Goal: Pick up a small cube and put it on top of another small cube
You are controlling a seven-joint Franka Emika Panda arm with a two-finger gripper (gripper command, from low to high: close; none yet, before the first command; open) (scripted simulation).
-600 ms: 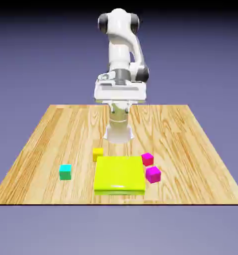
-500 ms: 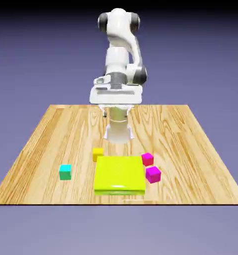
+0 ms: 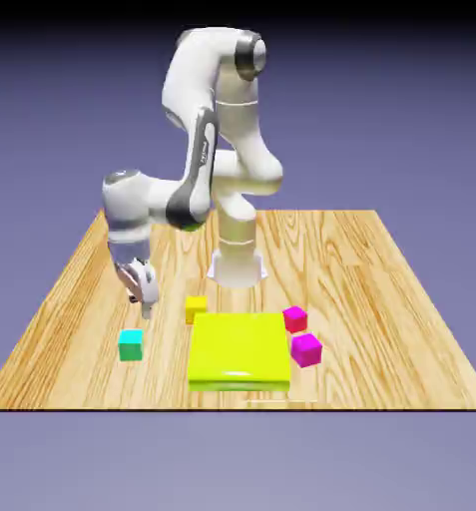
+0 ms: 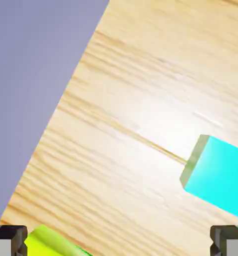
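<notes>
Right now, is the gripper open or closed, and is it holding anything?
Gripper: open and empty, above the table beside the teal cube, not touching it.

The arm [image 3: 214, 130] is glossy white with rounded links, dark grey joint rings, and small grey square fingertips [image 4: 9, 239].

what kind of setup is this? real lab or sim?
Likely a rendered simulation tabletop: a bare wooden table floats before a plain blue-violet backdrop, a white robot arm stands on it, and flat-coloured blocks such as the small teal cube and large yellow-green square block lie there.
</notes>
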